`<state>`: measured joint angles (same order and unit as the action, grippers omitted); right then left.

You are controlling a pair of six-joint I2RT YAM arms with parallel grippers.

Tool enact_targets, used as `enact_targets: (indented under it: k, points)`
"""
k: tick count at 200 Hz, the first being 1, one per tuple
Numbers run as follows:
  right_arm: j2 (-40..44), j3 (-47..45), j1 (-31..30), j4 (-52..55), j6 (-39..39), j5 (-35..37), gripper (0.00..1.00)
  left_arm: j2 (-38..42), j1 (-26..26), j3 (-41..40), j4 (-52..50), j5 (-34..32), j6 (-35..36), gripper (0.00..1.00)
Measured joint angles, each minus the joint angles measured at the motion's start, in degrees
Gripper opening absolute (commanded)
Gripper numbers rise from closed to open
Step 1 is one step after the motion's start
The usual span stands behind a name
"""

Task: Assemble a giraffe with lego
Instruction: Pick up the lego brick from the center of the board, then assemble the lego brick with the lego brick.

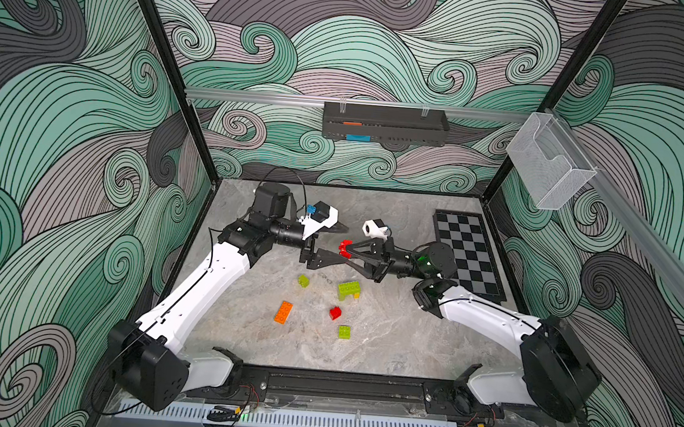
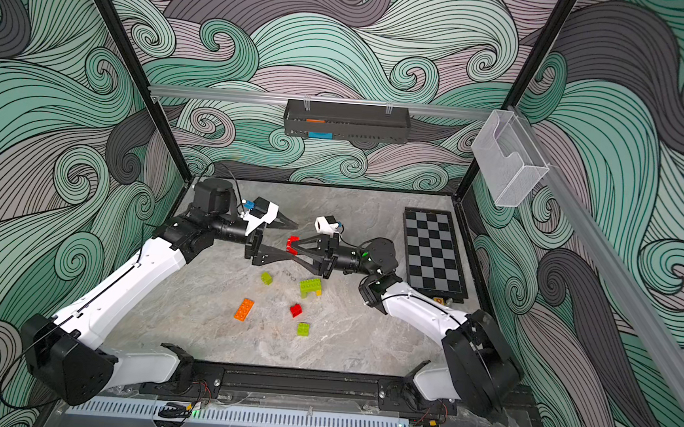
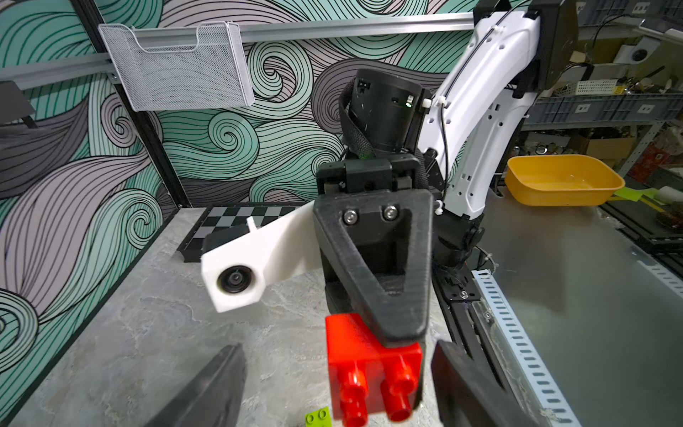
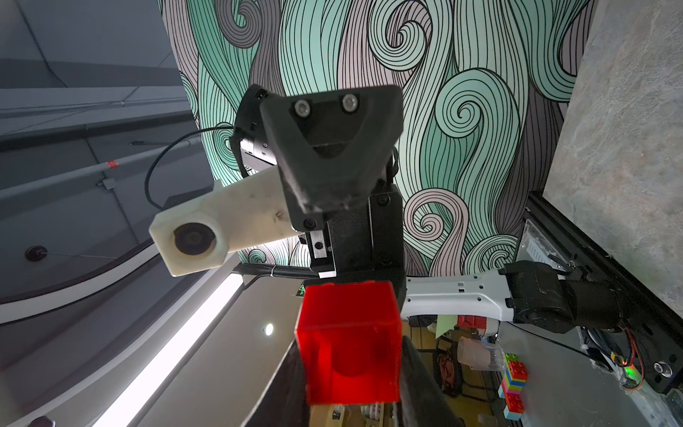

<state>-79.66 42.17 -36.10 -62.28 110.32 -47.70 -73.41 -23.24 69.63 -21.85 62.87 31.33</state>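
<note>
Mid-air transfer. The right gripper (image 1: 349,251) is clamped on a red brick (image 1: 344,247), held above the desk (image 1: 385,341) with its studs toward the left gripper (image 3: 342,384). That one's jaws stand wide on either side of the brick, with no contact visible. The step is judged a handover. Next, the left jaws must close squarely on the free faces before the right lets go. Taking 12 o'clock at the back wall, the lime-and-yellow leg section (image 1: 348,290) stands at 6 o'clock of the brick and the orange brick (image 1: 283,312) lies at 7 o'clock.
</note>
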Motion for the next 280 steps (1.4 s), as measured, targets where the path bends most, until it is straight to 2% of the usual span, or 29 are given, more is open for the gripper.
enact_targets:
  k: [38, 72, 97, 116, 125, 141, 149, 176, 188, 203, 222, 235, 258, 280]
  points:
    - [0.0, 0.0, 0.0, -0.09, 0.0, 0.04, 0.11, -0.02, -0.59, 1.01, -1.46, -0.5, 0.0, 0.61]
    - [-0.07, 0.0, 0.0, -0.22, 0.0, 0.46, 0.11, 0.0, -0.59, 2.16, -1.92, -0.68, -0.09, 0.45]
    - [-0.24, -0.02, 0.07, -0.5, -0.15, 0.83, 0.11, -0.02, -0.63, 2.16, -2.8, -0.7, -0.39, 0.25]
    - [-0.44, -0.02, 0.04, -0.63, -0.22, 0.94, 0.13, 0.0, -0.63, 2.29, -3.28, -0.7, -0.79, 0.15]
    - [-0.48, -0.02, 0.04, -0.63, -0.22, 0.92, 0.17, 0.0, -0.63, 2.29, -3.43, -0.7, -0.76, 0.11]
    - [-0.5, -0.02, 0.04, -0.61, -0.24, 0.9, 0.39, 0.0, -0.63, 2.29, -3.61, -0.72, -0.81, 0.07]
    - [-0.5, -0.04, 0.11, -0.57, -0.33, 0.79, 0.46, 0.0, -0.63, 2.29, -3.89, -0.85, -0.87, 0.06]
    - [1.29, -2.21, 2.56, 1.64, -3.13, -0.52, 0.53, 0.04, -0.66, 2.71, -7.74, -4.22, -0.39, 0.0]
    - [4.31, -4.11, 5.42, 6.88, -6.62, -1.42, 0.54, 0.2, -0.66, 3.02, -10.29, -7.08, 0.07, 0.0]
    - [9.73, -4.96, 9.38, 19.98, -15.61, -2.27, 0.55, 0.22, -1.05, 3.96, -14.4, -11.85, 0.79, 0.0]
    - [15.72, -1.44, 12.63, 42.86, -32.96, -0.17, 0.55, -0.83, -3.82, 7.08, -21.27, -19.58, 2.82, 0.0]
    - [17.38, 1.49, 13.29, 54.1, -42.84, 2.4, 0.55, -3.3, -7.61, 10.58, -26.38, -25.64, 4.37, 0.0]
    - [17.09, 1.86, 13.57, 65.26, -54.01, 6.27, 0.55, -11.82, -13.38, 18.32, -35.56, -33.99, 5.55, 0.0]
    - [14.1, -0.33, 13.62, 71.34, -60.17, 9.49, 0.56, -20.94, -15.74, 25.35, -43.47, -39.78, 5.51, 0.0]
